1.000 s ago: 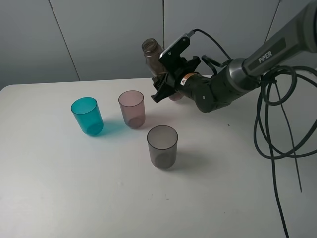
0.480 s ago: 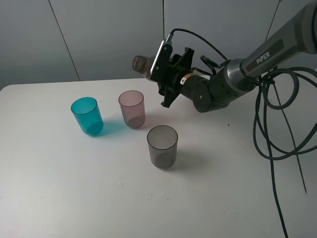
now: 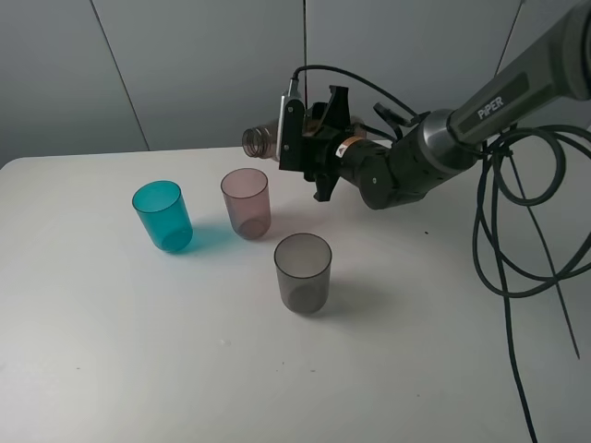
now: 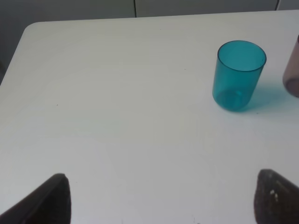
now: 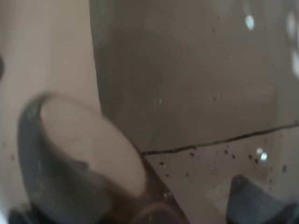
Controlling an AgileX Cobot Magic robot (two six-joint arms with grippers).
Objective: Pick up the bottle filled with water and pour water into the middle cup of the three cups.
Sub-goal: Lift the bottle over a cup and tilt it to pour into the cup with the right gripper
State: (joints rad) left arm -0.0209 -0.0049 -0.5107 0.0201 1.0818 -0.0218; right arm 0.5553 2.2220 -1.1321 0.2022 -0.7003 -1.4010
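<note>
— Counting the cups on the table (image 3: 111,351), how many?
— Got three cups: teal cup (image 3: 162,216) at left, pink middle cup (image 3: 246,203), grey cup (image 3: 303,271) lower right of it. One bottle (image 3: 261,141).
— Bottle where?
— Upper centre of the frame, in the air, nearly level, with the open mouth pointing left, above and a bit right of the middle cup. Right gripper (image 3: 294,138) is clamped on its body, arm reaching in from the right.
— Left one?
— Left gripper (image 4: 163,198) hangs over the table, fingers wide apart, nothing between them.
</note>
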